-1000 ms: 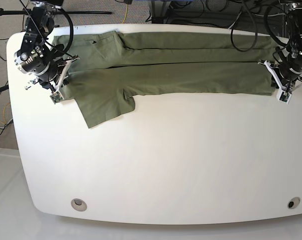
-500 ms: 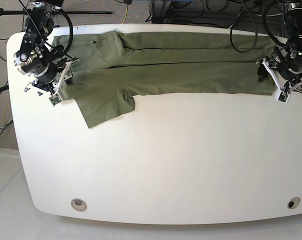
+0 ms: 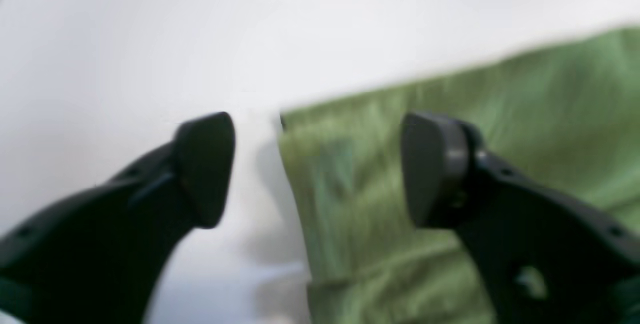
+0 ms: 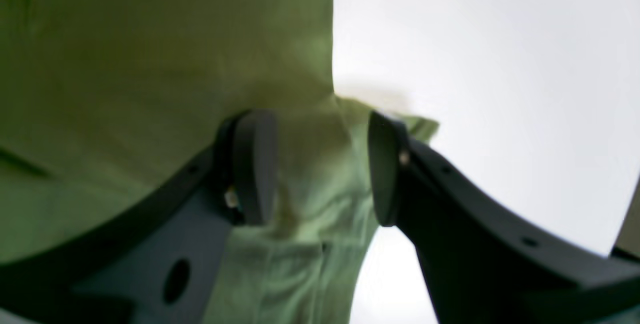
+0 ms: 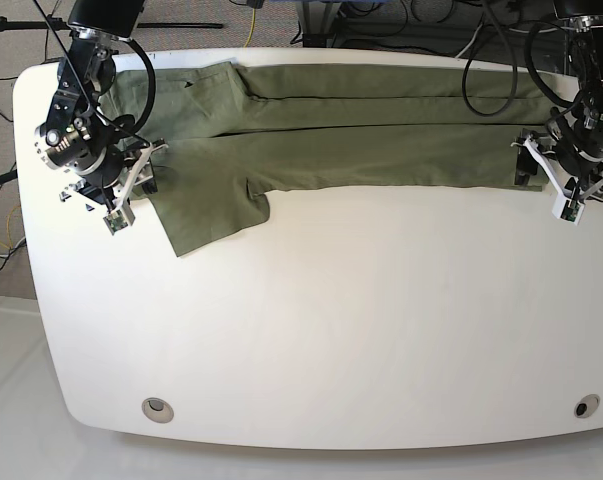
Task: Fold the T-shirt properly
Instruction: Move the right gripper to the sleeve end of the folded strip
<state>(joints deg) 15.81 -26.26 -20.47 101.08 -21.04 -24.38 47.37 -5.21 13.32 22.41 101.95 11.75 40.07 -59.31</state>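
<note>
Here, olive T-shirt (image 5: 361, 135) folded into long band, both end effectors open, holding nothing.

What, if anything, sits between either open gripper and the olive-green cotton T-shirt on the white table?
Nothing visible does. The left gripper hangs open over the olive-green cotton T-shirt at its hem edge, and the right gripper is open above the sleeve end. Only the bare white table surrounds the shirt.

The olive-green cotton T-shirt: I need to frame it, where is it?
In the base view the olive-green cotton T-shirt lies along the white table's far edge, between both grippers.
</note>
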